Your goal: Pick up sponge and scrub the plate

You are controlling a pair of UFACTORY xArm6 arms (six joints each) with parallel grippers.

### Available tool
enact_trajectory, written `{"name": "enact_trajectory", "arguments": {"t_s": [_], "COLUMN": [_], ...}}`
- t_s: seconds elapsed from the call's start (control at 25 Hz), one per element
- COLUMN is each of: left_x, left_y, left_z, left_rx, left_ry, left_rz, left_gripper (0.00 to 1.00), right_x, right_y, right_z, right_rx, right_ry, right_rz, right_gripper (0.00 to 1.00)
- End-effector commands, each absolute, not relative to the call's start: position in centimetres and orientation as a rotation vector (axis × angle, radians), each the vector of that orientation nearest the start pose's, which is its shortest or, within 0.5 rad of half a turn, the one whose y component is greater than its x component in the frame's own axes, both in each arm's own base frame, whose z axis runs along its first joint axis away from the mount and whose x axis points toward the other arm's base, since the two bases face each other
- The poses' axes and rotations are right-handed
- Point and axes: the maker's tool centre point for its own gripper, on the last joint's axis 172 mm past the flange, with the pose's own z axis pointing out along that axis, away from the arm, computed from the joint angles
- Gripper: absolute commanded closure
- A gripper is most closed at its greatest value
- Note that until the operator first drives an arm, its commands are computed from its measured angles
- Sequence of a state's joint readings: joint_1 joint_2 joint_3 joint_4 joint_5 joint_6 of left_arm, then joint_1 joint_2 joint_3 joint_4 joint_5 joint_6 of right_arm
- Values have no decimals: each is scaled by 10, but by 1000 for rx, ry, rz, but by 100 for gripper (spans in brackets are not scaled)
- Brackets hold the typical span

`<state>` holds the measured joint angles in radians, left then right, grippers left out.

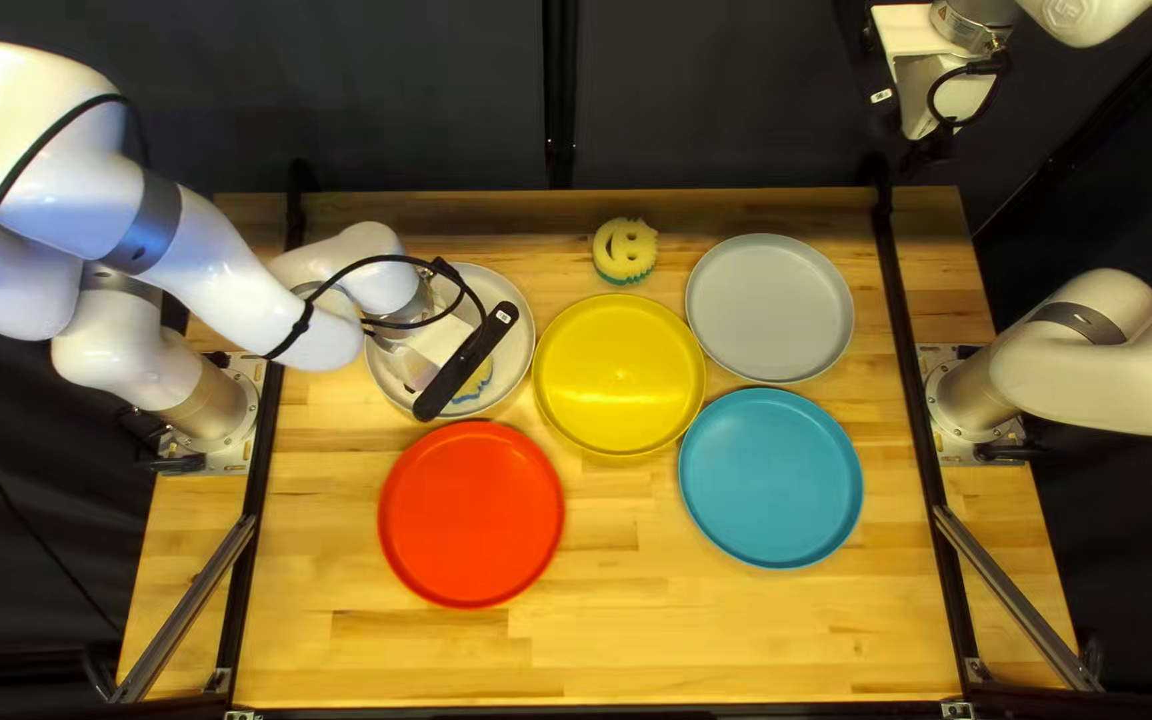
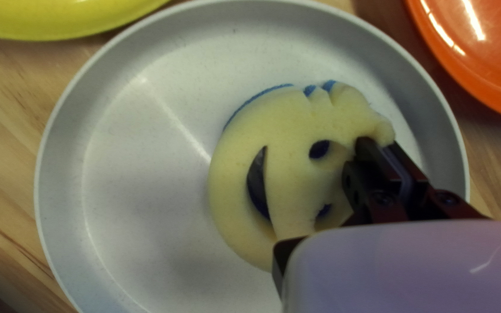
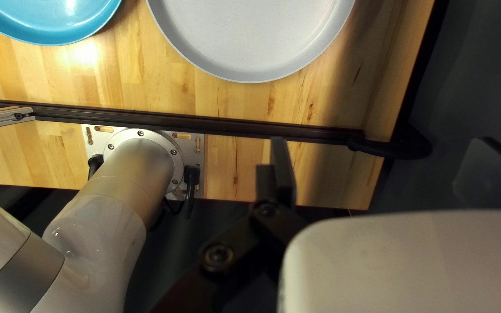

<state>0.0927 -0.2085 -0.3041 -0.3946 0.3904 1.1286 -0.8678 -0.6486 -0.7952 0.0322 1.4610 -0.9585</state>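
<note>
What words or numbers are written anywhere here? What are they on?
None can be read.
On the left arm's tag: too small to read.
On the right arm's tag: too small to read.
On the sponge and the spare sponge: smiley faces only, no letters.

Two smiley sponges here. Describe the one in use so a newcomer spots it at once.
On the wooden table, find the white plate at the left of the top left view, beside the yellow plate and behind the orange plate. The sponge lies in it, pinched at its edge by the left gripper; the spare sponge sits free on wood near the far edge.
</note>
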Motion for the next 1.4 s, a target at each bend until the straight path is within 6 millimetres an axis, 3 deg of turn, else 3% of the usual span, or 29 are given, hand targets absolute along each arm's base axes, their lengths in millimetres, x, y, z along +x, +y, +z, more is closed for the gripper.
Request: {"name": "enact_trajectory", "arguments": {"t_s": [0.04,0.36,0.52,0.92,1.16,1.28,1.4], "left_x": [319,280,274,286,319,331,330], "left_y": [31,63,65,35,15,13,23], "left_z": [39,38,39,36,43,44,51], "left_rx": [-3025,-3057,-3059,-3057,-3030,-3013,-3007], "left_ry": [1054,1003,995,1014,1039,1057,1052], "left_rz": [-303,-260,-248,-279,-323,-330,-334], "left_gripper": [100,100,100,100,100,100,100], "right_x": [195,195,195,195,195,195,195], "right_y": [-217,-217,-217,-217,-217,-217,-217], "right_z": [289,289,289,289,289,289,289], "right_rx": [-3106,-3106,-3106,-3106,-3106,-3106,-3106], "right_ry": [-135,-135,-135,-135,-135,-135,-135], "right_rz": [-23,-23,-23,-23,-23,-23,-23], "right_gripper": [0,0,0,0,0,0,0]}}
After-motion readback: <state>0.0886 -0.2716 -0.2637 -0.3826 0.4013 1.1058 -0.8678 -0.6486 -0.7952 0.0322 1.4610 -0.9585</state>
